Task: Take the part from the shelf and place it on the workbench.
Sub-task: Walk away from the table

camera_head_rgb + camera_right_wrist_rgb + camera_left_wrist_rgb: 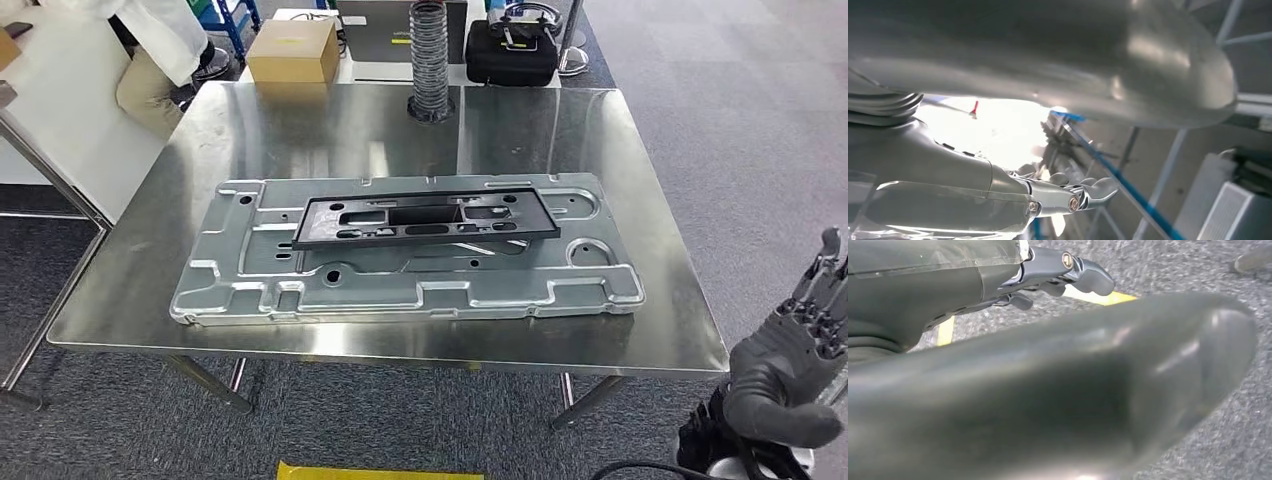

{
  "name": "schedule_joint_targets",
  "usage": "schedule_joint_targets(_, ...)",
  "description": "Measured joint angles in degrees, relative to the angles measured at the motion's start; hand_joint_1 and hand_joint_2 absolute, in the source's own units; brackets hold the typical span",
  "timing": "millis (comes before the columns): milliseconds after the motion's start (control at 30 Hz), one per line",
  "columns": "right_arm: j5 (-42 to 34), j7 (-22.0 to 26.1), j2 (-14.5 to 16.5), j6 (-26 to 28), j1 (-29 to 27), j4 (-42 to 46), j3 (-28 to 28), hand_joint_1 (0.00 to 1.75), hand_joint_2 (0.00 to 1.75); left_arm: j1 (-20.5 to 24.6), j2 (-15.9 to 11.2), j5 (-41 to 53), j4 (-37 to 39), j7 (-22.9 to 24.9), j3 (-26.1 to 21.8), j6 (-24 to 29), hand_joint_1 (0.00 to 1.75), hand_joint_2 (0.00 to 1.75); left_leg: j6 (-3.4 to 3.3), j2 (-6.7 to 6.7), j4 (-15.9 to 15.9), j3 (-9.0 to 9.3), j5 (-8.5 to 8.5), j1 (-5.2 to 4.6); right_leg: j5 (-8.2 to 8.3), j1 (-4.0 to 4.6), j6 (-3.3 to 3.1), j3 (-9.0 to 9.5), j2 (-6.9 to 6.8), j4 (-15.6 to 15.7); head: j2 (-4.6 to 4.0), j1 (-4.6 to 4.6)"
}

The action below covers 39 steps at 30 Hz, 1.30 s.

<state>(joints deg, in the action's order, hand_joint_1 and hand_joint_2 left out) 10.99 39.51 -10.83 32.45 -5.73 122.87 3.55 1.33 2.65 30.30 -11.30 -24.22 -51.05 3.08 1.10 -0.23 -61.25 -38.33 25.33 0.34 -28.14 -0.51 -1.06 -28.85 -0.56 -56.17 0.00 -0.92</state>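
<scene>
- Right hand (790, 370), lower right of the head view beside the workbench (640, 130): fingers spread upward, holding nothing.
- Workbench: steel top carrying a grey pressed metal panel (400, 285).
- Black frame (425, 218) (apparently the part): lies flat on the panel, already on the bench.
- Left hand (1063, 275), seen in its wrist view over carpet: fingers loosely extended, nothing held.
- Risk: a careless swing of the raised right hand near the bench edge could knock the panel and shift the frame.
</scene>
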Motion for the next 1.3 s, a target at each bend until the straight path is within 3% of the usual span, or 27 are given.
schedule_joint_targets(67, -0.22, 0.10, 0.45, -0.18, -1.74, -0.17, -1.50, 0.00, 0.00, -0.03, 0.05, 0.18, -0.01, -0.11, -0.41, 0.03, 0.00, 0.00, 0.51, 0.01, -7.36, -1.91, 6.00, 0.18, 1.16, 0.02, -0.26, -1.51, -0.02, -0.06, -0.01, -0.25)
schedule_joint_targets(100, -0.36, 0.13, 0.85, -0.52, -2.58, -0.34, -2.45, 0.00, 0.00, -0.02, 0.06, 0.31, -0.01, -0.20, -0.59, 0.07, 0.00, 0.00, 0.72, 0.01, -10.95, -2.50, 7.80, 0.24, 1.72, 0.04, -0.21, -2.28, -0.03, -0.14, 0.00, -0.30)
schedule_joint_targets(133, -0.52, 0.14, 1.39, -1.00, -3.34, -0.54, -3.56, 0.00, 0.00, -0.03, 0.06, 0.47, -0.03, -0.27, -0.80, 0.13, 0.00, 0.00, 0.85, 0.01, -13.11, -2.34, 8.17, 0.26, 2.25, 0.04, -0.14, -3.06, -0.05, -0.26, -0.01, -0.28)
schedule_joint_targets(167, -0.79, 0.14, 2.04, -1.54, -3.96, -0.80, -4.79, 0.00, 0.00, -0.05, 0.06, 0.64, -0.07, -0.31, -1.06, 0.22, 0.00, 0.00, 0.88, 0.01, -13.11, -1.08, 7.29, 0.27, 2.74, 0.04, -0.02, -3.84, -0.06, -0.42, 0.00, -0.30)
schedule_joint_targets(233, -1.60, 0.15, 3.36, -2.88, -4.76, -1.43, -7.46, 0.00, 0.00, -0.05, 0.06, 0.83, -0.22, -0.30, -1.58, 0.30, 0.00, 0.00, 0.61, 0.00, -7.06, 4.46, 4.58, 0.28, 3.56, 0.02, 0.28, -5.16, -0.05, -0.84, 0.00, -0.31)
schedule_joint_targets(300, -2.57, 0.20, 4.66, -4.84, -5.20, -2.30, -10.82, 0.00, 0.00, 0.03, 0.06, 0.77, -0.51, -0.21, -1.81, 0.14, 0.00, 0.00, -0.01, -0.07, 1.29, 10.35, 4.36, 0.07, 4.27, 0.16, 0.80, -5.95, -0.04, -1.19, 0.00, -0.27)
schedule_joint_targets(367, -3.25, 0.27, 5.77, -6.24, -5.45, -3.52, -14.44, 0.00, 0.00, 0.07, 0.06, 0.71, -0.71, -0.18, -1.83, -0.06, 0.00, 0.00, -0.72, -0.13, 4.87, 12.23, 5.06, -0.23, 5.08, 0.21, 1.50, -6.15, -0.08, -1.18, 0.00, -0.31)
schedule_joint_targets(433, -3.53, 0.30, 6.36, -6.63, -5.80, -4.69, -16.91, 0.00, 0.00, -0.05, 0.08, 0.71, -0.72, -0.20, -1.86, -0.20, 0.00, 0.00, -1.61, 0.04, 5.12, 11.55, 4.21, -0.18, 5.34, 0.07, 2.20, -6.41, 0.00, -1.32, -0.01, -0.40)
schedule_joint_targets(467, -3.47, 0.32, 6.57, -6.68, -6.05, -5.32, -17.71, 0.00, 0.00, -0.08, 0.09, 0.71, -0.72, -0.21, -1.87, -0.25, 0.00, 0.00, -2.14, 0.20, 5.19, 11.10, 3.64, -0.11, 4.32, -0.02, 2.49, -6.86, 0.10, -2.15, -0.02, -0.34)
schedule_joint_targets(500, -3.31, 0.34, 6.85, -6.83, -6.31, -6.06, -18.45, 0.00, 0.00, -0.04, 0.09, 0.71, -0.72, -0.26, -1.88, -0.28, 0.00, 0.00, -2.63, 0.39, 5.34, 10.49, 2.97, -0.03, 2.20, -0.10, 2.74, -7.65, 0.20, -4.11, -0.02, -0.25)
schedule_joint_targets(567, -2.90, 0.38, 7.69, -7.84, -6.74, -7.85, -20.30, 0.00, 0.00, 0.09, 0.06, 0.70, -0.72, -0.50, -1.89, -0.30, 0.00, 0.00, -3.21, 0.58, 5.30, 8.93, 1.76, -0.12, -3.56, -0.30, 3.10, -9.70, 0.29, -10.83, -0.02, -0.06)
schedule_joint_targets(600, -2.70, 0.38, 8.15, -8.71, -6.92, -8.68, -21.42, 0.00, 0.00, 0.09, 0.04, 0.71, -0.72, -0.64, -1.89, -0.31, 0.00, 0.00, -3.28, 0.61, 5.21, 8.03, 1.13, -0.20, -5.56, -0.37, 3.25, -10.48, 0.29, -14.46, -0.01, -0.04)
schedule_joint_targets(633, -2.49, 0.38, 8.57, -9.49, -7.08, -9.42, -22.52, 0.00, 0.00, 0.05, 0.04, 0.74, -0.72, -0.77, -1.89, -0.31, 0.00, 0.00, -3.26, 0.62, 5.08, 7.16, 0.52, -0.27, -6.17, -0.39, 3.35, -10.62, 0.29, -16.85, -0.01, -0.04)
schedule_joint_targets(667, -2.25, 0.38, 8.93, -10.09, -7.18, -10.17, -23.53, 0.00, 0.00, 0.02, 0.04, 0.82, -0.72, -0.85, -1.89, -0.33, 0.00, 0.00, -3.17, 0.63, 4.89, 6.25, -0.05, -0.32, -5.52, -0.40, 3.39, -9.91, 0.29, -17.53, -0.01, -0.04)
schedule_joint_targets(700, -1.95, 0.38, 9.25, -10.47, -7.19, -11.06, -24.42, 0.00, 0.00, 0.01, 0.05, 0.95, -0.72, -0.90, -1.89, -0.38, 0.00, 0.00, -3.05, 0.63, 4.65, 5.34, -0.60, -0.34, -3.96, -0.40, 3.33, -8.08, 0.28, -16.07, 0.00, -0.05)
schedule_joint_targets(767, -1.25, 0.38, 9.87, -10.80, -6.88, -14.15, -26.04, 0.00, 0.00, 0.08, 0.12, 1.33, -0.72, -1.02, -1.89, -0.47, 0.00, 0.00, -2.68, 0.62, 4.13, 3.85, -1.52, -0.43, -1.83, -0.26, 2.87, -1.95, 0.28, -8.12, -0.01, -0.04)
schedule_joint_targets(833, -0.33, 0.38, 10.55, -11.66, -6.31, -18.46, -28.07, 0.00, 0.00, 0.18, 0.28, 1.77, -0.72, -1.14, -1.90, -0.52, 0.00, 0.00, -2.16, 0.59, 3.86, 3.11, -2.44, -0.55, -2.25, 0.01, 2.23, 2.67, 0.26, -0.99, -0.02, -0.01)
schedule_joint_targets(867, 0.28, 0.37, 10.97, -12.40, -5.94, -20.74, -29.43, 0.00, 0.00, 0.20, 0.37, 1.94, -0.72, -1.15, -1.92, -0.52, 0.00, 0.00, -1.83, 0.59, 3.88, 2.96, -2.91, -0.53, -2.65, 0.21, 1.91, 3.36, 0.26, 0.50, -0.01, 0.08)
schedule_joint_targets(933, 1.61, 0.38, 12.12, -14.41, -5.29, -25.76, -32.67, 0.00, 0.00, 0.13, 0.48, 2.36, -0.72, -1.07, -2.09, -0.51, 0.00, 0.00, -1.12, 0.55, 3.94, 2.77, -3.56, -0.36, -1.85, 0.20, 1.19, 2.86, 0.16, 1.03, -0.01, 0.31)
schedule_joint_targets(967, 2.12, 0.33, 12.68, -15.59, -4.97, -28.31, -34.19, 0.00, 0.00, 0.07, 0.53, 2.68, -0.72, -0.99, -2.27, -0.50, 0.00, 0.00, -0.82, 0.51, 3.42, 2.45, -2.76, -0.28, -1.24, 0.13, 0.78, 2.44, 0.05, 1.13, -0.01, 0.32)
schedule_joint_targets(1033, 3.04, 0.15, 13.77, -18.69, -4.00, -34.61, -37.21, 0.00, 0.00, 0.01, 0.70, 3.39, -0.72, -0.77, -2.82, -0.34, 0.00, 0.00, -0.33, 0.44, -0.69, 1.12, 1.97, -0.07, 0.16, -0.03, 0.15, 1.13, -0.13, 1.35, -0.02, 0.12)
schedule_joint_targets(1100, 4.16, -0.02, 14.64, -21.40, -2.92, -41.63, -40.34, 0.00, 0.00, 0.07, 0.91, 3.87, -0.72, -0.64, -3.28, -0.18, 0.00, 0.00, 0.07, 0.44, -8.06, -0.61, 7.41, 0.03, 1.45, 0.04, -0.04, -0.67, -0.15, 1.16, -0.01, -0.04)
schedule_joint_targets(1133, 4.67, -0.02, 15.03, -22.06, -2.56, -44.75, -41.80, 0.00, 0.00, 0.10, 0.96, 4.01, -0.72, -0.63, -3.43, -0.14, 0.00, 0.00, 0.22, 0.45, -11.07, -0.92, 8.39, 0.05, 2.04, 0.07, 0.02, -1.62, -0.20, 0.96, 0.00, -0.03)
schedule_joint_targets(1167, 5.15, 0.02, 15.38, -22.27, -2.27, -47.47, -43.08, 0.00, 0.00, 0.08, 0.98, 4.10, -0.72, -0.63, -3.54, -0.11, 0.00, 0.00, 0.29, 0.45, -12.49, -0.41, 7.93, 0.06, 2.57, 0.09, 0.10, -2.60, -0.25, 0.66, 0.00, -0.04)
schedule_joint_targets(1200, 5.81, 0.07, 15.66, -22.13, -1.90, -50.13, -44.22, 0.00, 0.00, 0.06, 1.00, 4.17, -0.72, -0.64, -3.66, -0.08, 0.00, 0.00, 0.25, 0.44, -11.79, 1.15, 6.43, 0.08, 3.05, 0.10, 0.19, -3.57, -0.27, 0.31, 0.00, -0.05)
schedule_joint_targets(1233, 6.68, 0.11, 15.83, -21.78, -1.32, -52.97, -45.28, 0.00, 0.00, 0.07, 1.02, 4.25, -0.73, -0.68, -3.83, -0.04, 0.00, 0.00, 0.09, 0.44, -9.00, 3.79, 4.78, 0.09, 3.49, 0.11, 0.30, -4.47, -0.25, -0.06, 0.00, -0.05)
schedule_joint_targets(1300, 9.27, 0.15, 15.95, -20.74, 0.16, -59.72, -47.47, 0.00, 0.00, 0.35, 1.05, 4.47, -0.76, -0.84, -4.28, 0.02, 0.00, 0.00, -0.51, 0.36, -0.13, 10.17, 4.39, -0.05, 4.30, 0.21, 0.71, -5.75, -0.16, -0.77, 0.00, -0.03)
